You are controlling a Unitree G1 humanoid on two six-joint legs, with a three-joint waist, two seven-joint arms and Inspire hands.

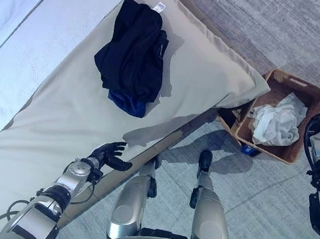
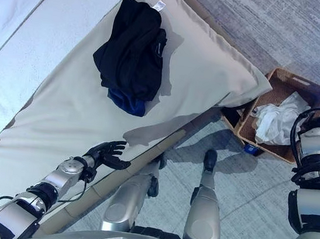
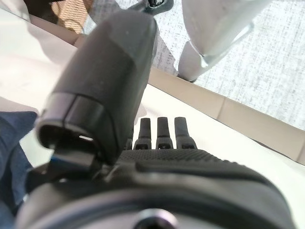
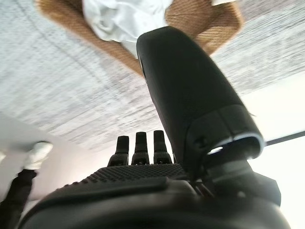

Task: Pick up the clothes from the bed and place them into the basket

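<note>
- The left hand (image 1: 110,155) hovers over the near edge of the bed (image 1: 79,109), its fingers (image 3: 162,131) loosely extended and holding nothing.
- The task's thing still on the bed is a dark bundle of clothes (image 1: 133,54), black with a blue piece showing at its lower end; it lies well ahead of the left hand, further up the beige cover and apart from it.
- The right hand (image 4: 157,157) shows in its own wrist view, fingers straight and empty, held above the floor with the wicker basket (image 1: 310,95) ahead of it.
- A white garment (image 1: 277,123) already lies inside the basket, which stands on the floor beyond the bed's corner, well away from the left hand.
- I judge that one item is in and the step in hand is the reach for the dark bundle.
- The next move calls for the right arm to rise and swing over from the basket side, lower the hand onto the bundle and close round enough cloth to lift both the black and blue pieces together.
</note>
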